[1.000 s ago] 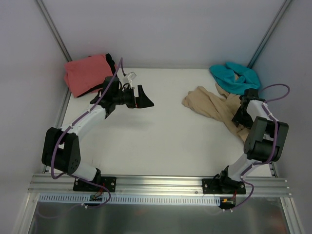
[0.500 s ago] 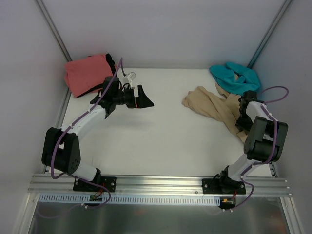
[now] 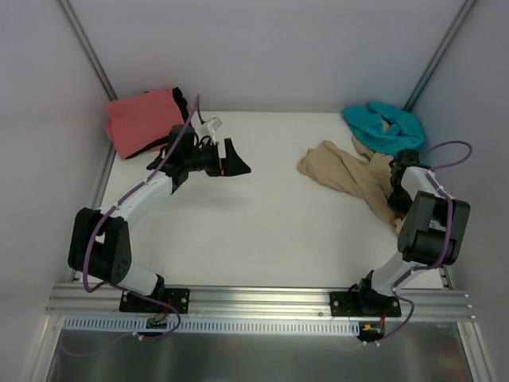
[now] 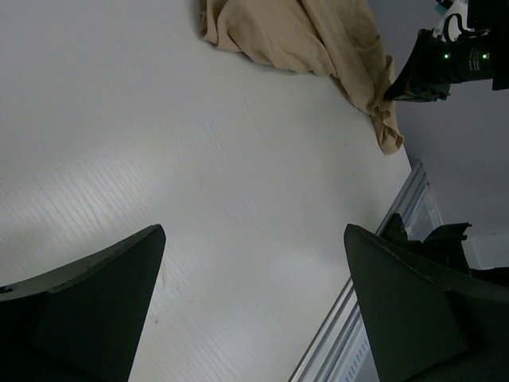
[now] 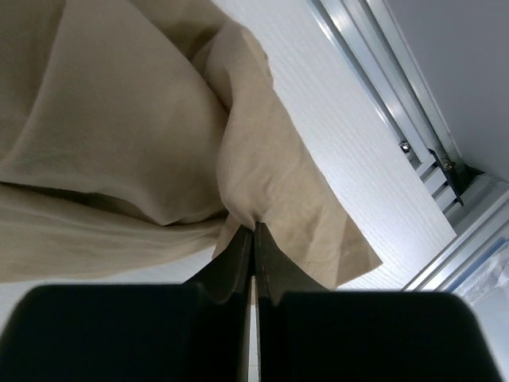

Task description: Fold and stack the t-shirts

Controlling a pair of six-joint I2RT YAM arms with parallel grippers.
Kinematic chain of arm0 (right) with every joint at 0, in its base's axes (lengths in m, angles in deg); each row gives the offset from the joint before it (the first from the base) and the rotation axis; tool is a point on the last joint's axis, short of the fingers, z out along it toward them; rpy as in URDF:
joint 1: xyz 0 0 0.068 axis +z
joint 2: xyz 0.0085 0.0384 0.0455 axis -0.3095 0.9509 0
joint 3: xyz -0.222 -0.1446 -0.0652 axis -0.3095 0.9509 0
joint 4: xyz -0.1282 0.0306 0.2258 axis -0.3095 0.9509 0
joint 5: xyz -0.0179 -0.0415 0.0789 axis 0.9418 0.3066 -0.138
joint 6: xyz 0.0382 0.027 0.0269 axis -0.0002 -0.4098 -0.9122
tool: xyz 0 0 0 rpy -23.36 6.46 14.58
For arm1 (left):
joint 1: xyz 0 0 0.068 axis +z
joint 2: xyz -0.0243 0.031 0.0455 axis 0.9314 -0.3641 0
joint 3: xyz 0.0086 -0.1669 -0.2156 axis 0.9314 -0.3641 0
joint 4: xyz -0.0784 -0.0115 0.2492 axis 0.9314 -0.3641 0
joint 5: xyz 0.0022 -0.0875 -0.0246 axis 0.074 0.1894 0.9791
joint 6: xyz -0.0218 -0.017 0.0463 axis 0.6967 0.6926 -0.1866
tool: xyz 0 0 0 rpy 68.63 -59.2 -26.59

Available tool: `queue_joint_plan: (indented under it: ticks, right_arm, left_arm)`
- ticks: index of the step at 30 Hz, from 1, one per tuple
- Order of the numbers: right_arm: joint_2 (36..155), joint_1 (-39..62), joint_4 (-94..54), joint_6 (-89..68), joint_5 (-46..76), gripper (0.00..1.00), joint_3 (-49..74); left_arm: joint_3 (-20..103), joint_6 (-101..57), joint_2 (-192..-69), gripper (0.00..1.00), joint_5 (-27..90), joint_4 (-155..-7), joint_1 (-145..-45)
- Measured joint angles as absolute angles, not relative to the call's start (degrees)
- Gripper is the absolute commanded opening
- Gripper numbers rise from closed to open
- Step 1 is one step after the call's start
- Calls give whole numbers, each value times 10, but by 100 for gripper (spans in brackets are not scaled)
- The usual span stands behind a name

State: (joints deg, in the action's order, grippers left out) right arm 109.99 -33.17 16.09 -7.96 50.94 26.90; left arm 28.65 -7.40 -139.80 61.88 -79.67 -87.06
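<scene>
Table (image 3: 262,231): white surface under both pincers; its rail edge runs just beside the right pincer's outer side.
Tan t-shirt (image 3: 343,171): crumpled and unfolded, lying on the table. It spreads away from the right pincer's tips toward the left pincer, with its near hem corner at those tips.
Coral-pink t-shirt (image 3: 139,119): heaped in the far corner behind the left pincer, well apart from the right one.
Teal t-shirt (image 3: 383,126): bunched beyond the right pincer, touching the tan t-shirt's far edge.
Black t-shirt (image 3: 180,102): only a sliver shows at the edge of the coral-pink heap, behind the left pincer.
Left pincer (image 4: 250,239): released, jaws spread wide with nothing between them. It hovers over the table and faces the tan t-shirt, which is well ahead of it.
Right pincer (image 5: 254,239): clenched on a thin ridge of the tan t-shirt near its hem, the cloth nipped at the very tips.
Biggest risk: the nip looks shallow, so a quick lift or drag could let the fold slide out.
Next risk: the teal t-shirt touches the tan one and may be dragged along.
Lesser risk: how many layers are caught cannot be told, and a wrong layer would leave the shirt twisted when spread.
Smallest risk: the hem lies near the rail, where cloth could snag.
</scene>
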Motion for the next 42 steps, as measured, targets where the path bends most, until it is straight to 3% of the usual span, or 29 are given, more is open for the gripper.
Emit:
queue_joint_plan:
  ticks: [5, 10, 15, 21, 24, 34, 42]
  right_arm:
    - [1072, -339, 171, -82, 528, 0, 261]
    - [1027, -350, 177, -94, 536, 1, 224]
    - [991, -352, 180, -106, 531, 0, 215]
    - [942, -354, 183, -134, 509, 1, 253]
    - [921, -354, 187, -152, 494, 1, 281]
    - [877, -354, 186, -181, 456, 1, 326]
    - [856, -354, 186, -184, 440, 1, 337]
  left_arm:
    - [288, -62, -1418, 99, 624, -759, -871]
    - [365, -11, -1554, 99, 642, -678, -876]
    - [532, 19, -1723, 97, 638, -647, -908]
    - [826, -2, -1905, 97, 593, -739, -967]
    - [904, -13, -1947, 97, 584, -781, -994]
    - [916, -27, -1981, 96, 582, -842, -1061]
    - [916, -45, -2011, 93, 560, -863, -1059]
